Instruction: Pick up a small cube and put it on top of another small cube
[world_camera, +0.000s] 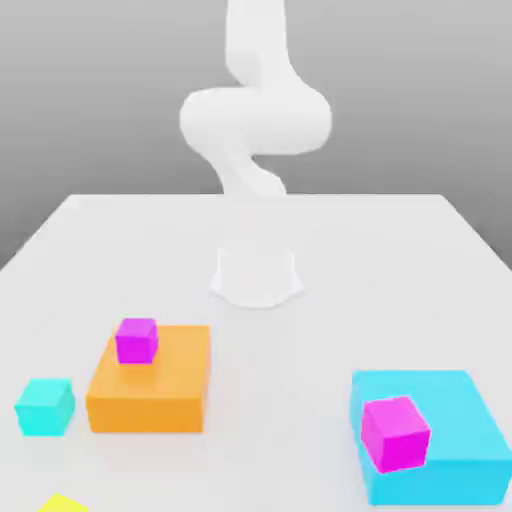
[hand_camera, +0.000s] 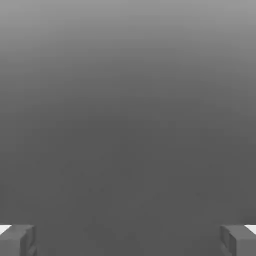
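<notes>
The small yellow cube (world_camera: 60, 503) lies at the table's near edge on the exterior view's left, partly cut off by the frame. One small magenta cube (world_camera: 136, 340) sits on a flat orange block (world_camera: 150, 385). A second, slightly bigger magenta cube (world_camera: 394, 432) sits on a big cyan block (world_camera: 440, 420) at the exterior view's right. The white arm (world_camera: 255, 120) stands folded at the back, well away from all the cubes. In the hand view my gripper (hand_camera: 128, 240) is open, its grey fingertips (hand_camera: 17, 240) far apart with nothing between them, facing plain grey background.
A small cyan cube (world_camera: 44, 406) rests on the white table (world_camera: 300, 340), just to the exterior view's left of the orange block. The arm's round base (world_camera: 256, 275) stands at mid-table, behind the blocks.
</notes>
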